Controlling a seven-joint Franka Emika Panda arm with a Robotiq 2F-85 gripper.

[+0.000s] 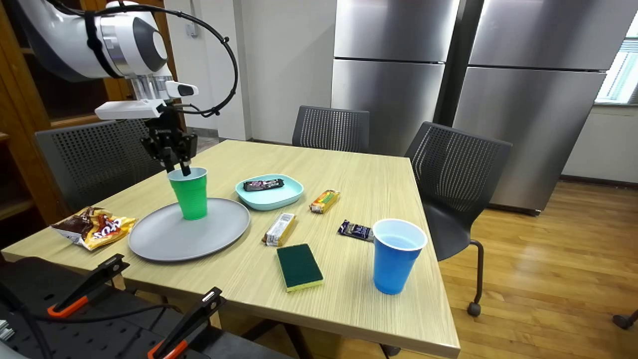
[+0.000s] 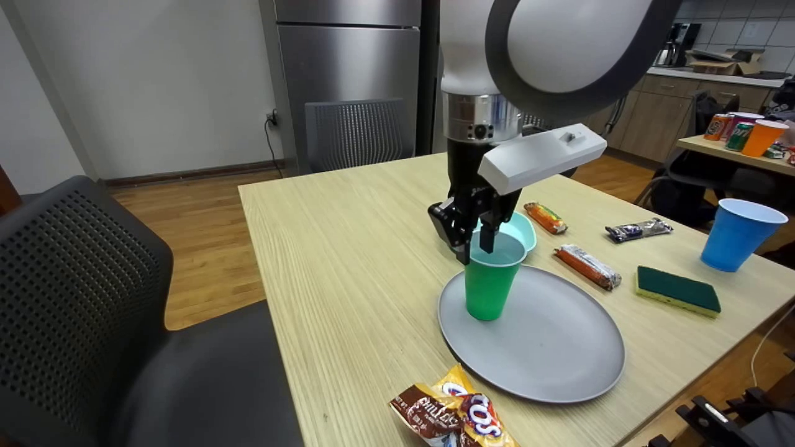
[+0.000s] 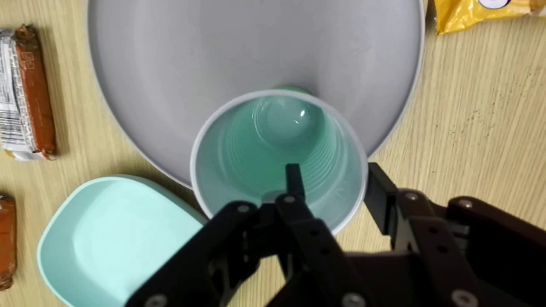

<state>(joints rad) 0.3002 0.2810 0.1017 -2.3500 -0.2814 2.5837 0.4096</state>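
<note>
The green plastic cup, standing off-center on the gray plate, seems light, slick and easily crushed, best pinched gently at its rim, which the claw straddles with parted jaws.

Jaws apart, the black gripper straddles the wall of a green plastic cup, a round grey plate ahead, a mint-green rounded dish beside the gripper, orange-brown wrapped bars farther out, and, I see, a shiny yellow packet on the opposite side.
</note>
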